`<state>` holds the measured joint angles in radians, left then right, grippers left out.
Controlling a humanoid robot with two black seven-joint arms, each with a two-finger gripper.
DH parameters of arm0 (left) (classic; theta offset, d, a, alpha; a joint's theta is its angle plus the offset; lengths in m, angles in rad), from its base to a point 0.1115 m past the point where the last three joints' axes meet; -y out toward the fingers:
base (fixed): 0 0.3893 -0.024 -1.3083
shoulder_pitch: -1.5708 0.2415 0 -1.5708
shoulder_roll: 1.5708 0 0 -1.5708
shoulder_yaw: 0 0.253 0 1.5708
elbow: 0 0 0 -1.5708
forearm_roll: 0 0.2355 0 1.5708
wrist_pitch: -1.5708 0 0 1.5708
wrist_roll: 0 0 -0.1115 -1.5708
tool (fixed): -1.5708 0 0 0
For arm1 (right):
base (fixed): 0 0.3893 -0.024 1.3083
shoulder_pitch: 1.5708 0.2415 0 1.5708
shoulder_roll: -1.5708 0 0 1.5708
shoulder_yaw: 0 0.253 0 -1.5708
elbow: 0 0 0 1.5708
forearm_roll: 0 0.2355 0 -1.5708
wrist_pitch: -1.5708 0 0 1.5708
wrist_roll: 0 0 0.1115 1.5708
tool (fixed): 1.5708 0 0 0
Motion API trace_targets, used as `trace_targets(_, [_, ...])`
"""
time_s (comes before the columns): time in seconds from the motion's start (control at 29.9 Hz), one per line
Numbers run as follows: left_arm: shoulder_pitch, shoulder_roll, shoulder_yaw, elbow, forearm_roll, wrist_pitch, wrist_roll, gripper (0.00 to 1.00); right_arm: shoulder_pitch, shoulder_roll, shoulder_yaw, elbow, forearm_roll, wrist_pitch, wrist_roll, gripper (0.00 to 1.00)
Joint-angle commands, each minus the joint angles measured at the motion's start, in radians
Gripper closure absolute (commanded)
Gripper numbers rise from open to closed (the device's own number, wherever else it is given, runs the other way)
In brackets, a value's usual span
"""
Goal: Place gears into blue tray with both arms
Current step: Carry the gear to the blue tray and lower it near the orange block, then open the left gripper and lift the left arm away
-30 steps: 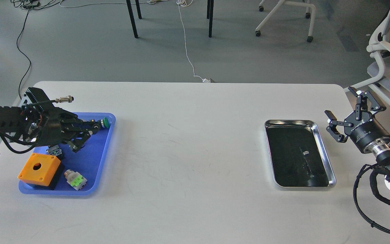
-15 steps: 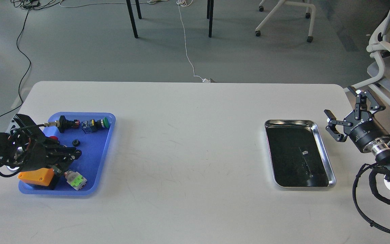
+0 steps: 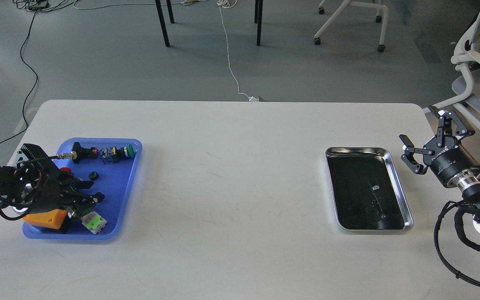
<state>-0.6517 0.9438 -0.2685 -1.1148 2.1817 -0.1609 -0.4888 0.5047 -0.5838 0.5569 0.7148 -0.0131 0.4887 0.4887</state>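
One gear (image 3: 93, 175) lies in the blue tray (image 3: 133, 146) at the surface's left; left pincer (image 3: 92, 200) over it (fingers indistinct, can't tell); right pincer (image 3: 431, 141) spread apart, far right

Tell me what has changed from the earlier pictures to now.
The left claw drew back from the far end of the blue tray toward its near end, uncovering one gear and the switches there. The right claw stayed open beside the steel tray; both trays kept their places.
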Motion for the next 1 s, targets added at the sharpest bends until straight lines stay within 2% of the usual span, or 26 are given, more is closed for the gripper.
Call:
trace_targets(0.0, [-0.014, 0.009, -0.021, -0.014, 0.0, 0.003, 0.0, 0.17, 0.005, 0.001, 0.0, -0.003, -0.001, 0.0, 0.0, 0.02])
trace_targets(0.07, [-0.029, 0.004, -0.061, -0.014, 0.0, 0.015, 0.0, 0.12, 0.014, 0.001, -0.002, -0.006, -0.001, 0.0, 0.0, 0.02])
trace_targets(0.13, [-0.04, -0.005, -0.11, -0.025, 0.0, 0.032, 0.0, 0.01, 0.027, 0.002, -0.002, -0.006, -0.001, 0.0, 0.0, 0.02])
trace_targets(0.2, [-0.052, -0.031, -0.136, -0.033, -0.046, 0.035, 0.0, 0.01, 0.054, 0.002, -0.003, -0.006, -0.001, 0.0, 0.0, 0.01])
trace_targets(0.3, [-0.083, -0.08, -0.144, -0.045, -0.317, 0.049, 0.0, 0.01, 0.087, 0.018, -0.005, -0.002, 0.001, 0.0, 0.0, 0.01])
trace_targets(0.33, [-0.083, -0.08, -0.144, -0.045, -0.318, 0.049, 0.0, 0.01, 0.087, 0.018, -0.005, -0.001, 0.001, 0.0, 0.0, 0.01])
trace_targets(0.37, [-0.083, -0.115, -0.147, -0.059, -0.506, 0.099, 0.0, 0.01, 0.122, 0.028, -0.014, 0.005, -0.001, 0.0, 0.0, 0.01])
trace_targets(0.47, [-0.069, -0.192, -0.147, -0.086, -0.837, 0.222, 0.0, 0.01, 0.179, 0.033, -0.022, 0.003, -0.002, 0.0, 0.0, 0.01])
trace_targets(0.57, [-0.065, -0.206, -0.144, -0.089, -0.89, 0.239, 0.0, 0.01, 0.189, 0.035, -0.02, 0.0, -0.002, 0.0, 0.0, 0.01])
trace_targets(0.6, [-0.022, -0.303, -0.15, -0.092, -1.159, 0.327, 0.0, 0.01, 0.237, 0.098, -0.015, 0.006, -0.001, 0.0, 0.0, 0.01])
trace_targets(0.64, [-0.01, -0.324, -0.155, -0.092, -1.216, 0.337, 0.0, 0.01, 0.244, 0.126, -0.015, 0.006, -0.001, 0.0, 0.0, 0.01])
trace_targets(0.74, [0.003, -0.344, -0.164, -0.092, -1.267, 0.347, 0.0, 0.01, 0.248, 0.145, -0.014, 0.006, -0.001, 0.0, 0.0, 0.01])
trace_targets(0.77, [0.054, -0.408, -0.229, -0.089, -1.425, 0.353, 0.0, 0.01, 0.25, 0.182, -0.018, 0.006, -0.002, 0.0, 0.0, 0.01])
trace_targets(0.87, [0.133, -0.48, -0.374, -0.08, -1.537, 0.342, 0.0, 0.01, 0.245, 0.213, -0.023, 0.006, -0.004, 0.0, 0.0, 0.01])
trace_targets(0.97, [0.223, -0.536, -0.546, -0.066, -1.576, 0.275, 0.0, 0.01, 0.235, 0.22, -0.025, 0.008, -0.004, 0.0, 0.0, 0.01])
